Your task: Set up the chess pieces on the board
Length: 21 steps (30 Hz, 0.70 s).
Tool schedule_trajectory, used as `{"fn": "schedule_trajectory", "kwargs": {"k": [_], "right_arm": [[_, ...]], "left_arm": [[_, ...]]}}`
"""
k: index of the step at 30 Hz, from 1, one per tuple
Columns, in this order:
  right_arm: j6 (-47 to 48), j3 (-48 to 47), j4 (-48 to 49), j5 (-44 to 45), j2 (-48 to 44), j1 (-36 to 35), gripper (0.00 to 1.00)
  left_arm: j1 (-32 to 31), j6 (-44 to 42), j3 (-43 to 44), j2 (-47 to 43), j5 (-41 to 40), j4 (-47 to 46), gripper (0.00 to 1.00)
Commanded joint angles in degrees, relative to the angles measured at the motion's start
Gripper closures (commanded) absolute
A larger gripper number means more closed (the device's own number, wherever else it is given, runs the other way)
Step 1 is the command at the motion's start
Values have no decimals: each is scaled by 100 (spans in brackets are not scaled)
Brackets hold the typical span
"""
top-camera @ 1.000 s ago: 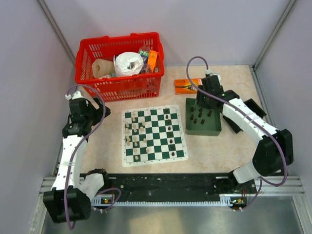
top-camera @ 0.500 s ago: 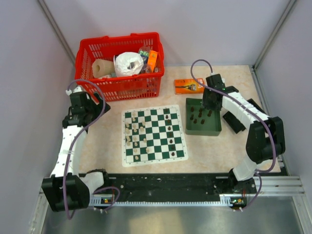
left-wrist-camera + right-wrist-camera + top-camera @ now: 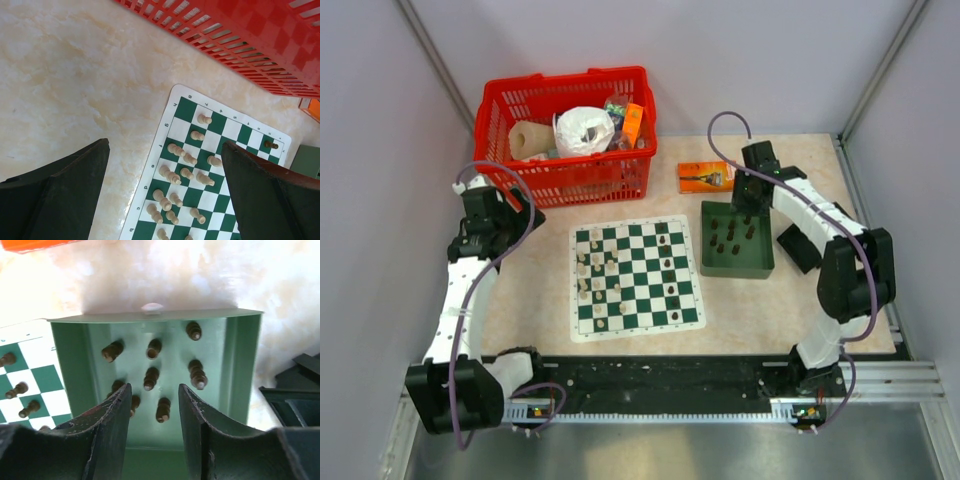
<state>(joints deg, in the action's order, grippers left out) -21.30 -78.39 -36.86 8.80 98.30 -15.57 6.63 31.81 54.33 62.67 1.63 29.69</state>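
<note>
Right gripper (image 3: 154, 392) hovers half-apart, empty, over the tray (image 3: 67, 355) of dark pieces (image 3: 150, 378); next: drop, pinch one. Left gripper (image 3: 165, 145) wide apart.

I wear white shells broken by black joints: my left arm (image 3: 455, 310) at the frame's left, my right arm (image 3: 810, 215) at its right. A thin purple cable (image 3: 725, 114) loops along each. My fingers (image 3: 75, 195) are broad, matte black and gently curved.
</note>
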Motion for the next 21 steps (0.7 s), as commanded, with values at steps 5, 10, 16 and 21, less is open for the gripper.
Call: {"fn": "schedule_trajectory", "kwargs": {"k": [5,10,16,21], "right_arm": [[29,-212,66,-669,-12,-165,57],[-32,332,-146,-546,-390,-262,57],[222,579,-207,-862,-523,-516,57],[302,526,-181,-853,-277,-763,59]], "left_arm": [[5,62,157,-159,-110,-341,1],[5,88,157,-194,-356,-482,1],[5,62,192,-107,-339,-596,1],[5,-8,289,8,-295,-526,1]]}}
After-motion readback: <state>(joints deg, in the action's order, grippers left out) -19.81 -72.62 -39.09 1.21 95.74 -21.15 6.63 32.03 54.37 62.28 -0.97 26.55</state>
